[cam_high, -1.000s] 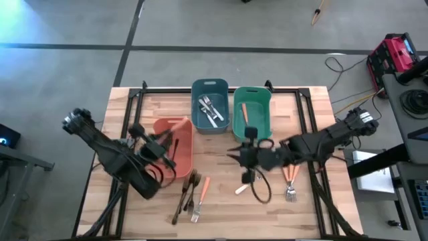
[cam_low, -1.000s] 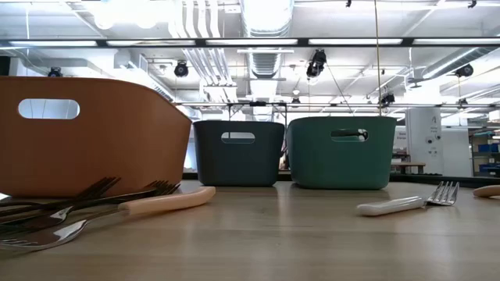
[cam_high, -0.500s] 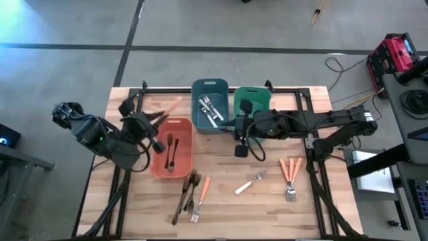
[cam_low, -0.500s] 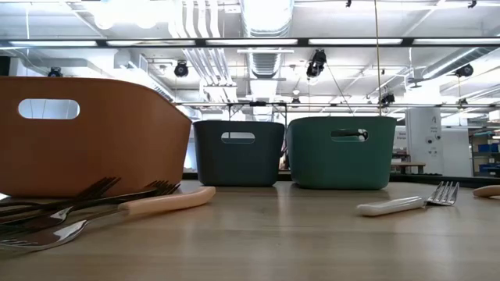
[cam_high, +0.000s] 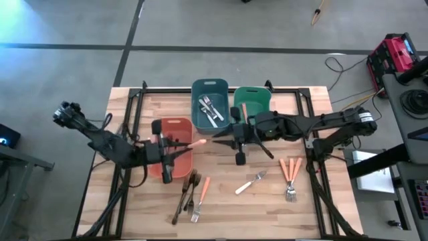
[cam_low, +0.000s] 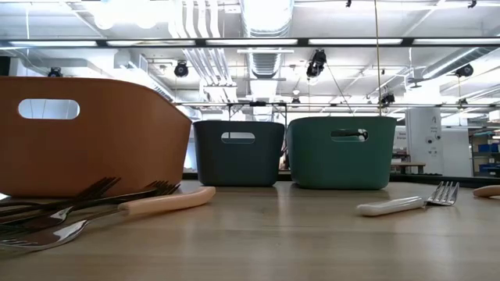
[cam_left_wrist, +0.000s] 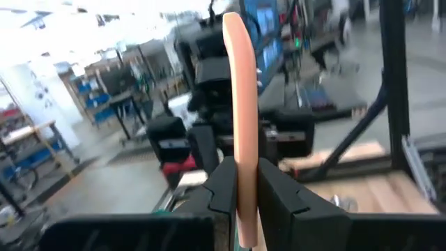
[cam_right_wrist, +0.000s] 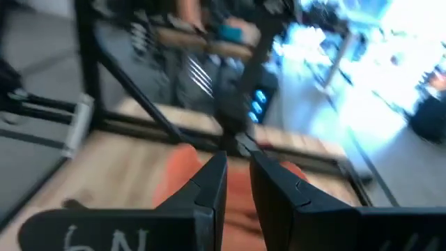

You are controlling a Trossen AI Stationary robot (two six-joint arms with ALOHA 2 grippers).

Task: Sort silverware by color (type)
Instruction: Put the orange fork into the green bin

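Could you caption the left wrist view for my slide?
Left end effector clamps an orange-handled utensil, handle pointing away from the wrist.

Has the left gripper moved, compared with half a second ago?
Yes. The left gripper has swung from beyond the salmon bin's outer side to above it, toward the blue bin.

Both arms meet over the table's (cam_high: 134,201) middle, blocking the salmon bin (cam_high: 175,127). Open wood between the fork pile (cam_high: 190,194) and orange-handled forks (cam_high: 289,175).
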